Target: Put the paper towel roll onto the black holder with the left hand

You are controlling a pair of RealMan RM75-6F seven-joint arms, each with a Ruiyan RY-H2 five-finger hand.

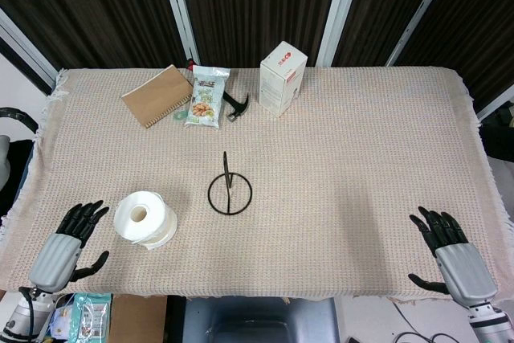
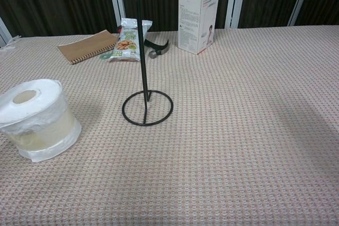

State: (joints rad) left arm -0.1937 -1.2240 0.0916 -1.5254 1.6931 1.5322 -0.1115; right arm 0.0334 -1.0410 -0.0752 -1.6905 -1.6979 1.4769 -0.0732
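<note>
A white paper towel roll (image 1: 144, 218) (image 2: 36, 119) stands on end on the table, core hole up, still in clear wrap. The black holder (image 1: 230, 191) (image 2: 145, 96), a ring base with an upright rod, stands to its right near the table's middle. My left hand (image 1: 68, 247) hovers over the table's front left edge, fingers spread, a short way left of the roll and not touching it. Over the front right edge hovers my right hand (image 1: 450, 251), also spread and holding nothing. Neither hand shows in the chest view.
Along the back of the table sit a brown spiral notebook (image 1: 158, 95) (image 2: 88, 46), a green snack packet (image 1: 206, 97) (image 2: 126, 40), a small black tool (image 1: 236, 105) (image 2: 157, 47) and a white carton (image 1: 283, 78) (image 2: 197, 16). A woven cloth (image 1: 361, 166) covers the table.
</note>
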